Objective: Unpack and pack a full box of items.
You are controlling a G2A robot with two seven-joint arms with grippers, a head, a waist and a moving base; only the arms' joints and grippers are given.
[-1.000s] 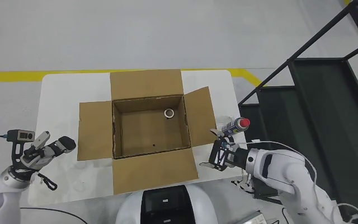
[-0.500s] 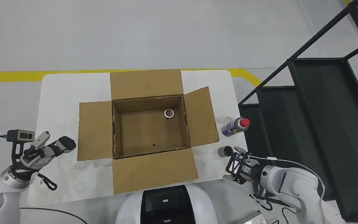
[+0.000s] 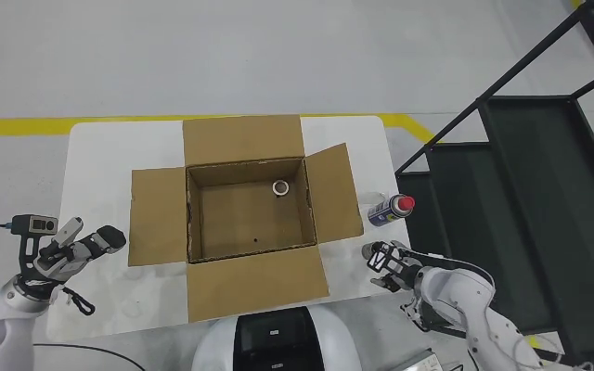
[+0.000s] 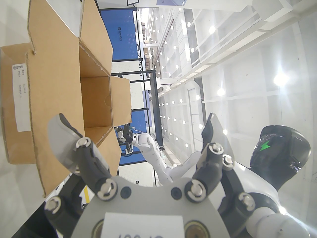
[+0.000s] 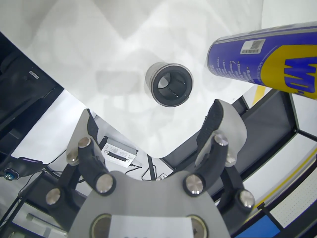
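Box near empty: unpack almost done, repack not begun.
Box open at table ctr, 4 flaps out; inside, 1 tape roll nr far right corner, prob. last item to lift. Already out: spray can standing at right edge; small metal sleeve just beside it, twd front right corner. Right tool released, empty, over sleeve. Left tool spread, empty, at left edge nr front left corner. In the way: right flap betw. right tool and roll.

box brown cardbd | spray can blue+yellow, red cap | cylinder grey w/ blk bore | table white
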